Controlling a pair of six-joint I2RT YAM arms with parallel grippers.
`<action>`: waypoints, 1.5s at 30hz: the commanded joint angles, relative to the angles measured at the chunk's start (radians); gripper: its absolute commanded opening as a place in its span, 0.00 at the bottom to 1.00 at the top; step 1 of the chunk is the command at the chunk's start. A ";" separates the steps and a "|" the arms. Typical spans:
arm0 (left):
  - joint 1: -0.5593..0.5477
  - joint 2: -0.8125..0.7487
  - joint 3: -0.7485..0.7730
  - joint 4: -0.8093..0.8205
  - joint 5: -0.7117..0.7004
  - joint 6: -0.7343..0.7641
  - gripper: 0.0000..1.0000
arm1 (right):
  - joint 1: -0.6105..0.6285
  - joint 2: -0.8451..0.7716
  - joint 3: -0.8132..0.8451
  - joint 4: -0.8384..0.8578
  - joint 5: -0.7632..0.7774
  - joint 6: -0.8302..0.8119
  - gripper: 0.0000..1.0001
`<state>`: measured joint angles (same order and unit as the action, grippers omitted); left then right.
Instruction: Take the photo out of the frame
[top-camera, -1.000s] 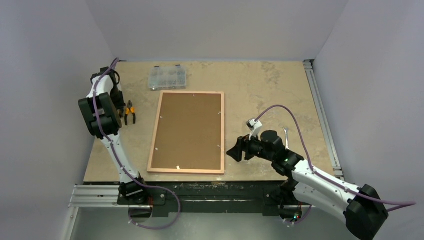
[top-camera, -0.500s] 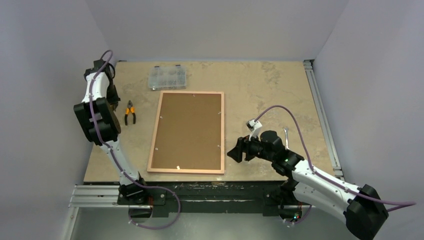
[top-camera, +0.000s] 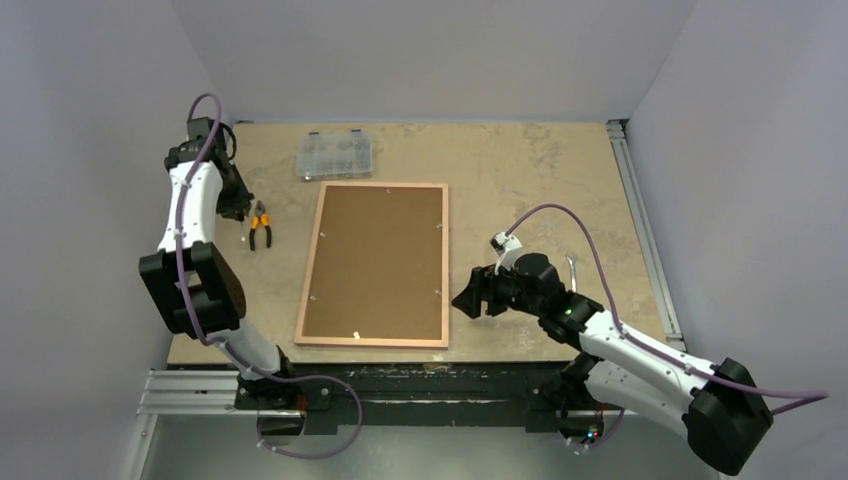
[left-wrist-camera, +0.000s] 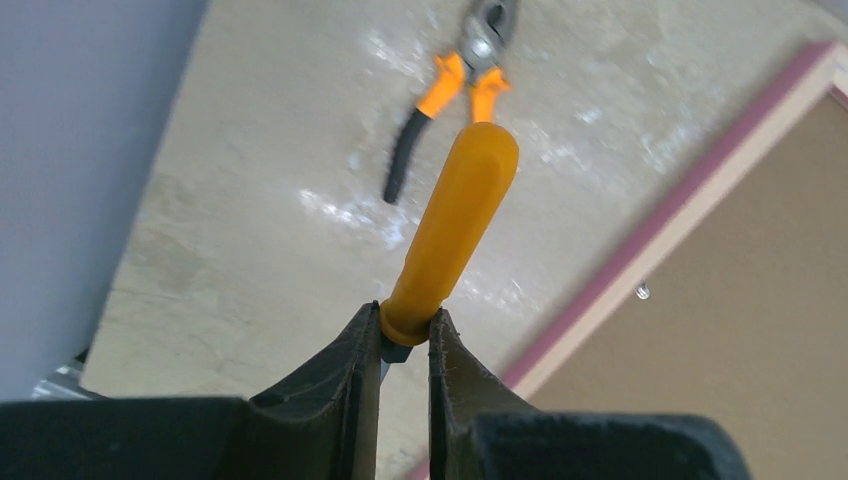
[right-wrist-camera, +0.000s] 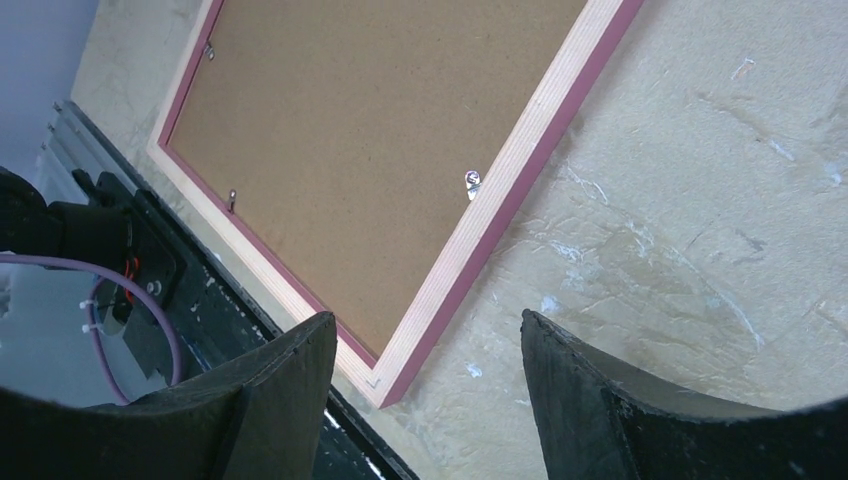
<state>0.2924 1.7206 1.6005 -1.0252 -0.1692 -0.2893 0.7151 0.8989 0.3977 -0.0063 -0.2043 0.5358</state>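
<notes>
Brown fibreboard is all that shows of what the frame holds. The frame (top-camera: 446, 270) lies face down in the middle of the table (top-camera: 540, 180), with its backing board (top-camera: 378, 260) uppermost and pinned in by small metal turn clips (right-wrist-camera: 472, 183) along the inner edge. The photo is out of sight, presumably sandwiched under that board, so the frame acts as a closed container. I judge the print will be light, thin and bendy, and glossy enough to slip or to take finger marks and creases. It is best lifted by an edge or corner once the board is off. The board looks stiff and flat with no lip to grab, so it likely needs prising up at its rim. The left gripper (left-wrist-camera: 404, 318) has its fingers pressed onto the dark neck of an orange-handled tool (left-wrist-camera: 460, 220), held off the table near the pliers (top-camera: 260, 225). The right gripper (right-wrist-camera: 425, 322) hangs with fingers spread wide and empty, just beside the frame's near right corner. Beyond the frame's far edge sits a clear compartment box (top-camera: 335, 155); what its cells hold is too small to make out.
</notes>
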 joint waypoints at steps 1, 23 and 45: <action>-0.082 -0.133 -0.124 0.081 0.144 -0.062 0.00 | 0.003 0.006 0.062 -0.023 0.014 0.036 0.67; -0.842 -0.466 -0.501 0.427 0.735 0.231 0.00 | -0.013 0.008 0.269 0.066 -0.190 0.184 0.82; -1.022 -0.461 -0.479 0.373 0.753 0.285 0.00 | -0.032 0.102 0.309 0.142 -0.182 0.271 0.52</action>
<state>-0.7166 1.2491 1.0912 -0.6559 0.5911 -0.0380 0.6861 1.0229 0.6861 0.1032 -0.4328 0.7864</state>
